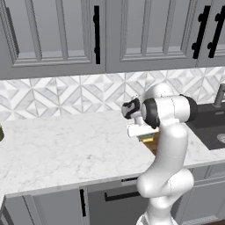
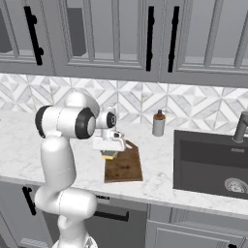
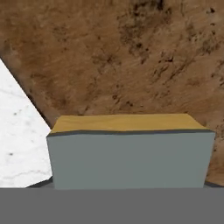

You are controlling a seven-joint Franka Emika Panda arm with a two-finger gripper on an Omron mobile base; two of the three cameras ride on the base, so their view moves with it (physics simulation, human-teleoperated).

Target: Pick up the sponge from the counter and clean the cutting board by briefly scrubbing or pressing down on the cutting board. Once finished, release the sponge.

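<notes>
My gripper (image 2: 110, 150) points down over the left end of the dark brown cutting board (image 2: 124, 167), shut on the sponge (image 2: 109, 155). In the hand view the sponge (image 3: 130, 153) fills the lower middle, grey-green side towards the camera and yellow layer beyond it, and it hides the fingertips. Behind it lies the mottled board (image 3: 131, 57), with white counter (image 3: 17, 135) showing at the left. I cannot tell whether the sponge touches the board. From the left base, the gripper (image 1: 146, 134) and sponge (image 1: 147, 139) show partly behind the arm, above a sliver of board (image 1: 153, 145).
A dark sink basin (image 2: 213, 164) with a faucet (image 2: 240, 127) lies right of the board. A grey soap dispenser (image 2: 158, 124) stands by the tiled backsplash behind the board. Wide marble counter (image 1: 66, 149) stretches to the left. Wall cabinets hang overhead.
</notes>
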